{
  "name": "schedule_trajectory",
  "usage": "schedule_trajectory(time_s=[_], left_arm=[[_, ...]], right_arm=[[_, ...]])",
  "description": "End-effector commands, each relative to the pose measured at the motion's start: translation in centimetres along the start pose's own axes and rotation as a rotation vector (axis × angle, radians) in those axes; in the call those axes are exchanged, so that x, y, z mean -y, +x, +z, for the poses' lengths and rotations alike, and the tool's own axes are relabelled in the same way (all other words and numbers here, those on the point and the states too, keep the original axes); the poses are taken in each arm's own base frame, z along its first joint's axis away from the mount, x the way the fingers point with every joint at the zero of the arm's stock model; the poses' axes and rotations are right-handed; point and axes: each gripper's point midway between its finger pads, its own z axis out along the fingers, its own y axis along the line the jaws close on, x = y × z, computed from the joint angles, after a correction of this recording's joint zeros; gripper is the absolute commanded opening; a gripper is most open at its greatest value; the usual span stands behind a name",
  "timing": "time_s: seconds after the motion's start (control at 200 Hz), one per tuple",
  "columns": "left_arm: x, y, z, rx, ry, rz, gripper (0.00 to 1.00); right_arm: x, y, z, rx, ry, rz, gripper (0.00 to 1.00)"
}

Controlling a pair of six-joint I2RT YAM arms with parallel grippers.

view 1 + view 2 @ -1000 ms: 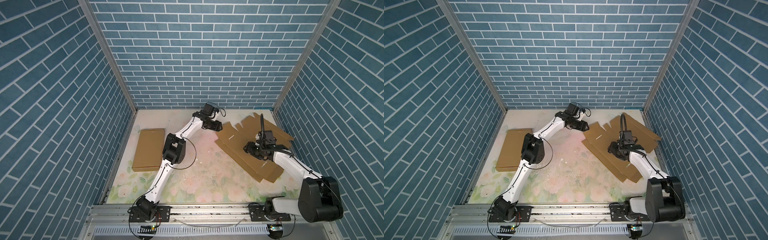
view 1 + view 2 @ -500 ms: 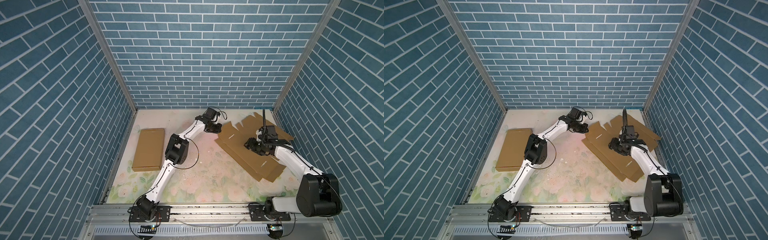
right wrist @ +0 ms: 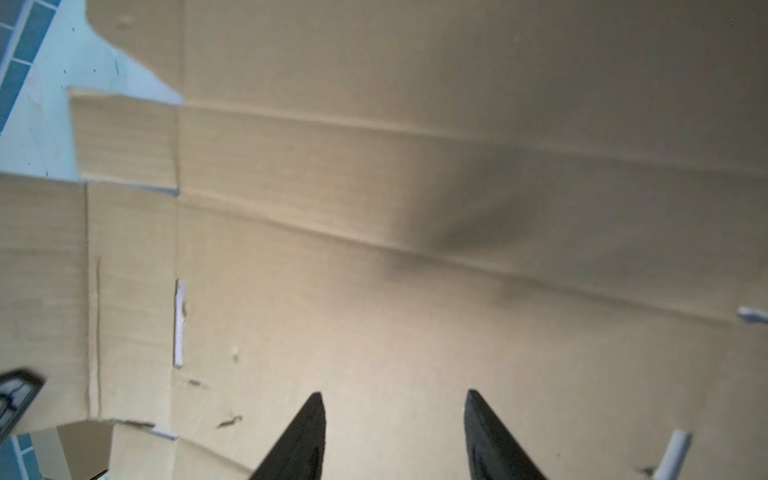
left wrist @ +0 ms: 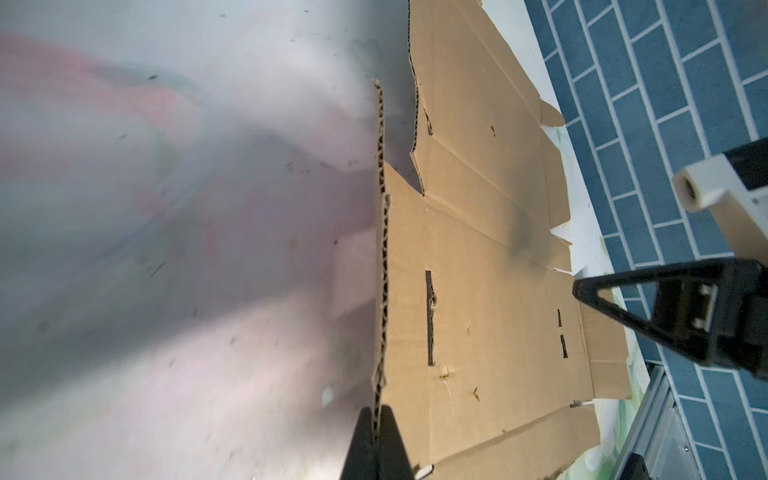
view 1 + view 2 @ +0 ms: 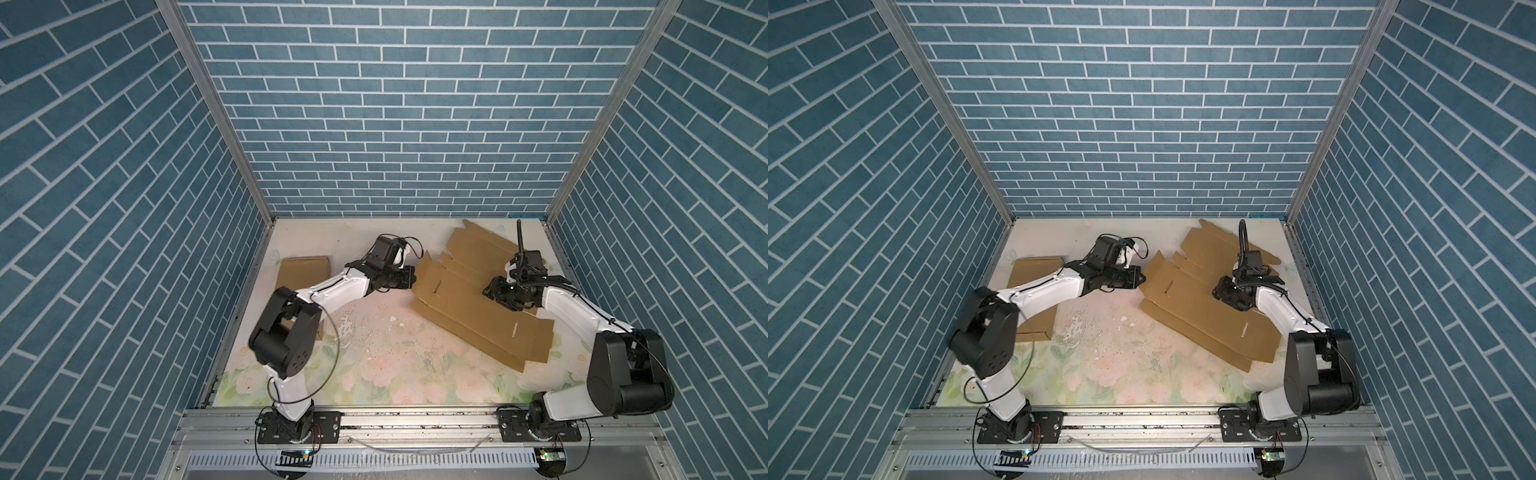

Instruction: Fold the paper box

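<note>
1. Blue brick-pattern walls (image 5: 395, 104) are boxing in a pale floral-print tabletop (image 5: 395, 365), and small white scraps (image 5: 392, 318) are lying scattered mid-table.
2. The big flat unfolded brown cardboard box blank (image 5: 457, 303) is lying spread out at centre-right in both top views, running diagonally towards the lower right.
3. The left gripper (image 4: 377, 415) is pinching the blank's corrugated left edge. In the left wrist view that edge is sitting right between the black fingers (image 4: 361, 449), which are clamping tight on the cardboard.
4. The right gripper (image 3: 394, 395) is hanging over the middle of the blank with its jaws apart and nothing between them. Can't tell if the tips are actually touching the cardboard.
5. A second, smaller flat brown cardboard piece (image 5: 303, 272) is lying at centre-left in the top views. It's partly hiding behind the white left arm (image 5: 340, 286), well apart from the blank.
</note>
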Motion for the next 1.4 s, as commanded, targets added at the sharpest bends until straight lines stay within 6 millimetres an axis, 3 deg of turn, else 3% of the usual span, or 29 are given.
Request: schedule_trajectory(time_s=[0.0, 0.215, 0.46, 0.515, 0.62, 0.725, 0.805, 0.955, 1.07, 1.15, 1.265, 1.395], left_arm=[[-2.8, 1.7, -2.5, 0.097, -0.09, -0.081, 0.0], [-7.1, 6.8, -7.0, 0.221, -0.211, -0.222, 0.0], [-7.2, 9.2, -7.1, 0.107, -0.225, -0.199, 0.01], [-7.2, 9.5, -7.4, 0.093, -0.234, -0.205, 0.06], [-7.2, 10.2, -8.5, 0.089, -0.244, -0.222, 0.3], [-7.4, 10.4, -10.2, 0.069, -0.288, -0.189, 0.43], [-7.4, 10.2, -11.3, 0.021, -0.335, -0.134, 0.49], [-5.4, 6.9, -12.1, -0.035, -0.327, 0.021, 0.54], [-3.5, 4.5, -10.2, -0.05, -0.252, 0.107, 0.55], [-3.0, 3.5, -8.3, -0.077, -0.216, 0.141, 0.55], [-4.9, 2.5, -6.7, -0.123, -0.263, 0.131, 0.57], [-7.3, 2.1, -6.4, -0.148, -0.272, 0.055, 0.63]], right_arm=[[-3.1, -1.3, 0.1, 0.01, -0.024, -0.041, 0.54], [-5.9, -1.1, 2.5, -0.055, -0.018, -0.109, 0.53], [-5.6, -0.3, 4.1, -0.097, 0.006, -0.113, 0.54], [-5.2, -0.5, 3.7, -0.093, 0.023, -0.121, 0.55], [-3.6, -1.0, 2.0, -0.063, 0.063, -0.106, 0.58], [-0.9, -1.1, 0.2, -0.035, 0.096, -0.053, 0.61], [1.2, -1.0, -1.1, -0.024, 0.149, -0.048, 0.65], [5.0, 0.6, -3.3, -0.068, 0.268, -0.05, 0.74], [7.4, 2.6, -4.4, -0.096, 0.298, -0.017, 0.79], [8.5, 4.5, -3.9, -0.164, 0.282, 0.011, 0.81], [9.5, 7.1, -2.9, -0.232, 0.28, 0.04, 0.81], [9.9, 8.1, -1.8, -0.24, 0.262, 0.072, 0.78]])
